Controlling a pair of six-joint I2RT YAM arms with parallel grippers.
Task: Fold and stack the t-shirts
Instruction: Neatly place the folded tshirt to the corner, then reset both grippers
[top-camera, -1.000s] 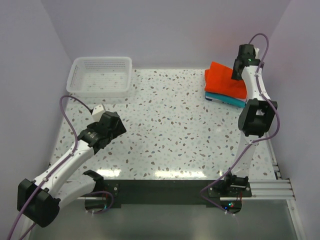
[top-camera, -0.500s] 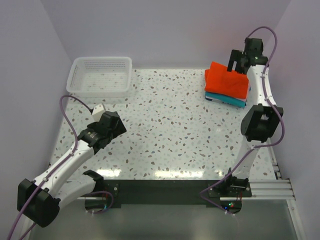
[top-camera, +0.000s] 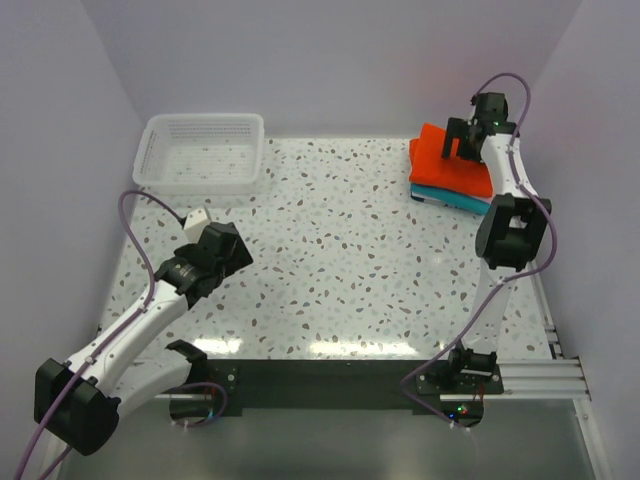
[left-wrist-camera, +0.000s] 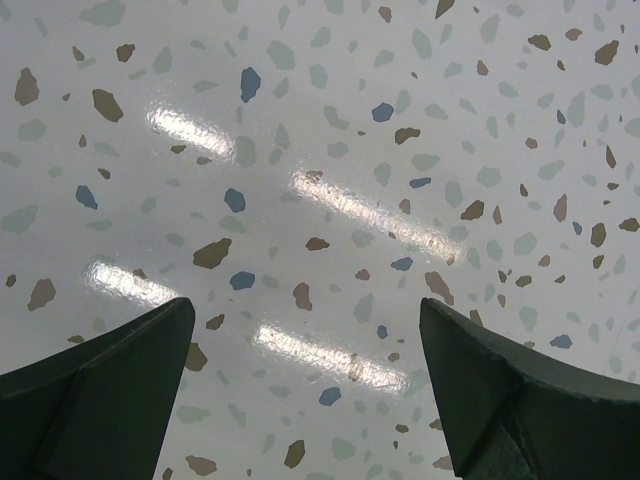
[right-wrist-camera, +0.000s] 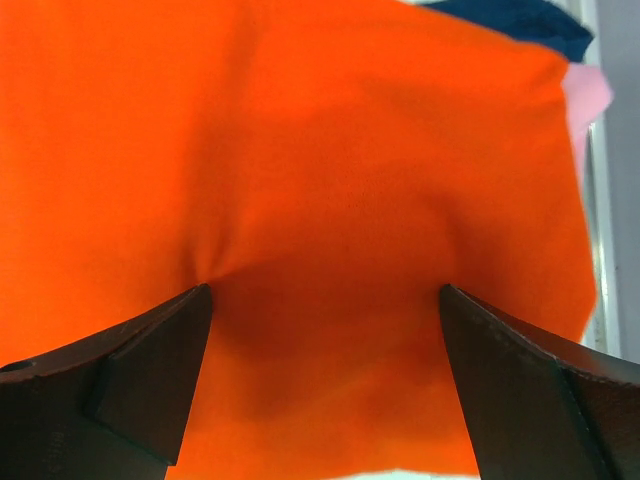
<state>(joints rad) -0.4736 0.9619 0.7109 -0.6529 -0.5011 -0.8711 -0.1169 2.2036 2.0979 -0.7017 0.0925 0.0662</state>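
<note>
Right wrist: claw (right-wrist-camera: 325, 292) seemingly on t-shirt (right-wrist-camera: 300, 120)

Open left gripper (left-wrist-camera: 305, 330) over speckled table (left-wrist-camera: 330, 120)

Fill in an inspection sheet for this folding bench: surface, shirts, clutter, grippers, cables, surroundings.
Surface: speckled table, glossy.
Job's things: orange shirt folded atop teal shirt; pink shirt edge shows beside them.
Clutter: white basket, far left corner.
Grippers: left gripper, jaws open over bare table; right gripper, jaws open, tips at the orange shirt.
Cables: purple cable loops off each arm.
Surroundings: lilac walls.
</note>
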